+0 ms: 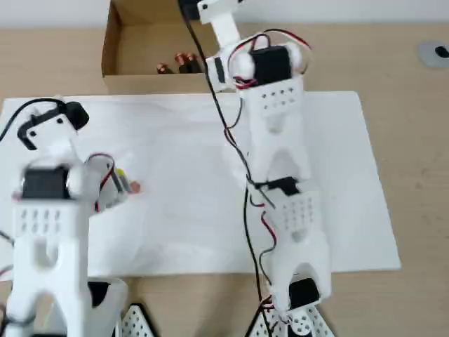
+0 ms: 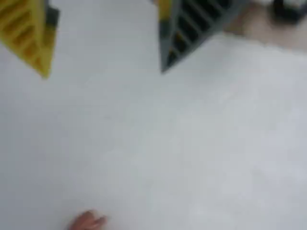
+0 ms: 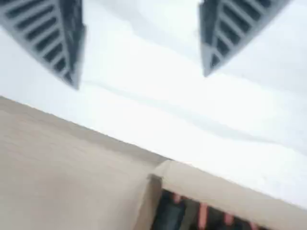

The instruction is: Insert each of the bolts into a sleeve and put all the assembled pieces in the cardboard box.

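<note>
The left gripper (image 2: pixel 104 73) is released, its yellow finger and grey finger spread wide with nothing between them. It hangs over the left part of the white sheet (image 1: pixel 182 210). A small copper-coloured piece (image 1: pixel 133 187) lies on the sheet just to the right of it, apart from both fingers; whether it is a bolt, a sleeve or the two joined cannot be told. The right gripper (image 3: pixel 141 80) is released too, with its two grey fingers far apart and holding nothing, out at the far side of the scene where the sheet gives way to the bare wooden table (image 1: pixel 414 140). Just beyond the sheet's far edge stands the cardboard box (image 1: pixel 112 49), open at the top. Inside it, against the near wall and toward its right end, lie several copper-coloured pieces (image 1: pixel 179 63) close together, with a dark part among them. Their number is not clear, and the right arm crosses over that corner.
</note>
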You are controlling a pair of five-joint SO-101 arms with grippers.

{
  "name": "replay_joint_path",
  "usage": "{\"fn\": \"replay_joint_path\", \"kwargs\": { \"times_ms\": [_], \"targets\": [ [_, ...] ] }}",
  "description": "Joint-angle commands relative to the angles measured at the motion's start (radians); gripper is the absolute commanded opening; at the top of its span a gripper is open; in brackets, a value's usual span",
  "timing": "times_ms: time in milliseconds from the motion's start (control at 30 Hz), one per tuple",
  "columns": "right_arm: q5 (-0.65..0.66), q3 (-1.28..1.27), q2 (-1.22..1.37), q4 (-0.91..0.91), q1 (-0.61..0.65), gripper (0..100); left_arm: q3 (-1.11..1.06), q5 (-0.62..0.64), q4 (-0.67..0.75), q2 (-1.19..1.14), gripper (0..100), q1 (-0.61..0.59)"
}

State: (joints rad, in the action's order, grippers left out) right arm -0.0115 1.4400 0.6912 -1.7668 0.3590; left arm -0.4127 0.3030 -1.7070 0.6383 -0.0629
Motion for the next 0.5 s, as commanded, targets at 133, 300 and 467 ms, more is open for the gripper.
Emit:
{"fn": "replay_joint_path", "kwargs": {
  "times_ms": [133, 300, 467],
  "targets": [
    [0.012, -0.202, -0.338, -0.021, -0.131, 20.3, 0.219, -0.014, -0.003, -0.355, 16, -0.097],
    [0.014, -0.588, -0.578, -0.021, -0.206, 20.3, 0.318, -0.316, -0.046, -0.507, 16, -0.092],
    [0.008, -1.047, -0.826, -0.021, -0.14, 20.3, 0.339, -0.816, -0.046, -0.529, 16, -0.094]
  ]
}}
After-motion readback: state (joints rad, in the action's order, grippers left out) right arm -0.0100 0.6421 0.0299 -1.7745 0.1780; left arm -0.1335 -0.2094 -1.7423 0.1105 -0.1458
